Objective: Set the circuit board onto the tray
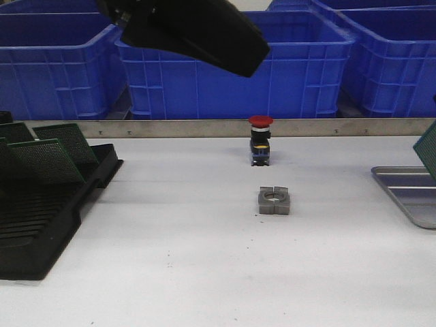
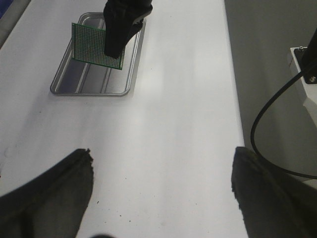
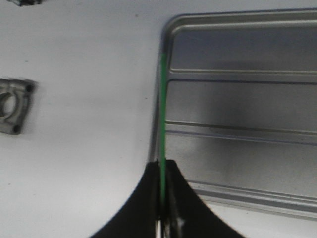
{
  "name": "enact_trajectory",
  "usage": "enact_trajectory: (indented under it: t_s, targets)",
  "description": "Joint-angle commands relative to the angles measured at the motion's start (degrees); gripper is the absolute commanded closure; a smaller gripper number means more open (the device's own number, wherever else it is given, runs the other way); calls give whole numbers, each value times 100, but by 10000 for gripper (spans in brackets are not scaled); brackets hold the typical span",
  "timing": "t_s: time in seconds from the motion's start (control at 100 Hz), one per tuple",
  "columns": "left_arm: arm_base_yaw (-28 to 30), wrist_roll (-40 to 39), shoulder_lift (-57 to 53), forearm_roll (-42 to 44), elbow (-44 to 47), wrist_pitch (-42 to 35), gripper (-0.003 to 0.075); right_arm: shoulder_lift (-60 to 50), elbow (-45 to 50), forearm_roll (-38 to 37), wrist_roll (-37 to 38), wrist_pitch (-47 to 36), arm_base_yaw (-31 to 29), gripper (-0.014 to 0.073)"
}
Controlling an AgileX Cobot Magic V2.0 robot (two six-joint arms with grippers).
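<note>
The green circuit board (image 2: 89,47) hangs upright and clear of the table, with my right gripper (image 3: 162,166) shut on one of its edges. In the right wrist view the board (image 3: 162,109) shows edge-on, in line with the rim of the grey ribbed tray (image 3: 237,104). The tray (image 1: 409,194) lies at the table's right edge, and a corner of the board (image 1: 429,146) shows just above it. My left gripper (image 2: 161,158) is open over bare table, well short of the tray (image 2: 89,82). The left arm (image 1: 191,27) hangs high over the table.
A black slotted rack (image 1: 48,211) with green boards (image 1: 58,153) stands at the left. A red push-button (image 1: 260,139) and a grey metal block (image 1: 274,200) sit mid-table. Blue bins (image 1: 231,68) line the back. A black cable (image 2: 267,129) loops beyond the table's edge.
</note>
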Motion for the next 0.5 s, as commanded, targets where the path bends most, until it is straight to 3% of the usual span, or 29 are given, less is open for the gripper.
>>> enact_trajectory:
  t_s: [0.0,0.08,0.15,0.22,0.39,0.49]
  targets:
    - [-32,-17,-191,-372,-186,21,184,32,-176,144,-9,-269,-78,657]
    - [-32,-17,-191,-372,-186,21,184,154,-195,144,-9,-386,-78,646]
    - [-32,-17,-191,-372,-186,21,184,175,-257,144,-9,-480,-78,583]
    - [-32,-17,-191,-372,-186,21,184,175,-354,144,-9,-573,-78,456]
    - [-32,-17,-191,-372,-186,21,184,175,-563,144,-9,-586,-78,15]
    - [-32,-17,-191,-262,-186,21,184,175,-586,137,-9,-598,-78,-69]
